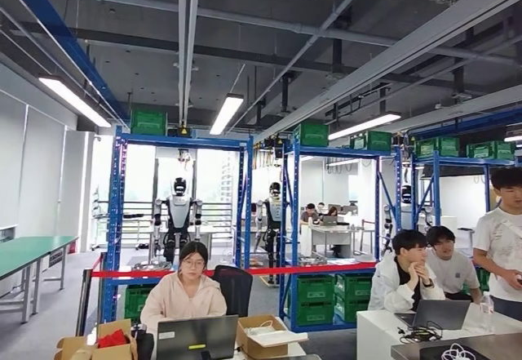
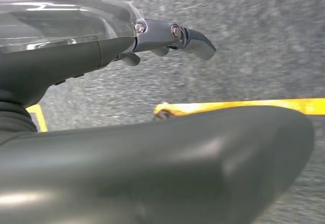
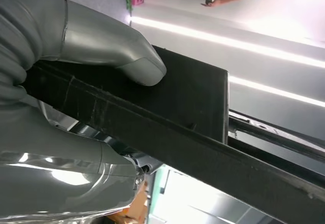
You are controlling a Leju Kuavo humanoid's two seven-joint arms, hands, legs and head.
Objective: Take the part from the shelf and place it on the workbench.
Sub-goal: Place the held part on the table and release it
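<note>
— Overhead, how does the room look from the head view?

— Dark ceiling with pipes and lit strip lights. Below stand blue shelving racks (image 1: 246, 213) with green crates (image 1: 315, 288) on the lower levels and more along the tops. Three humanoid robots stand behind the racks, one (image 1: 179, 217) on the left, one in the middle and one (image 1: 273, 217) further right. A red tape barrier (image 1: 246, 271) runs across in front of them.

— People?

— Four near the camera: one person (image 1: 184, 291) seated behind a laptop (image 1: 196, 337), two seated at a white desk (image 1: 382, 327), and one standing person (image 1: 502, 242) at the right edge. More sit far back. Two open cardboard boxes (image 1: 262, 335) flank the laptop. A green table (image 1: 28, 254) stands at the far left.

— Where is the part?

— In the right hand (image 3: 57, 117), seen in the right wrist view. The part (image 3: 184, 112) is a flat black piece; the grey thumb (image 3: 115, 49) presses on one face and the other fingers close against the opposite side. It reaches out past the fingertips, with more dark bars beyond it.

— And the left hand?

— The left hand (image 2: 168, 36) hangs over grey speckled floor (image 2: 249, 41) crossed by one yellow line (image 2: 237, 105). Its dark fingers stretch out straight with nothing between them.
</note>
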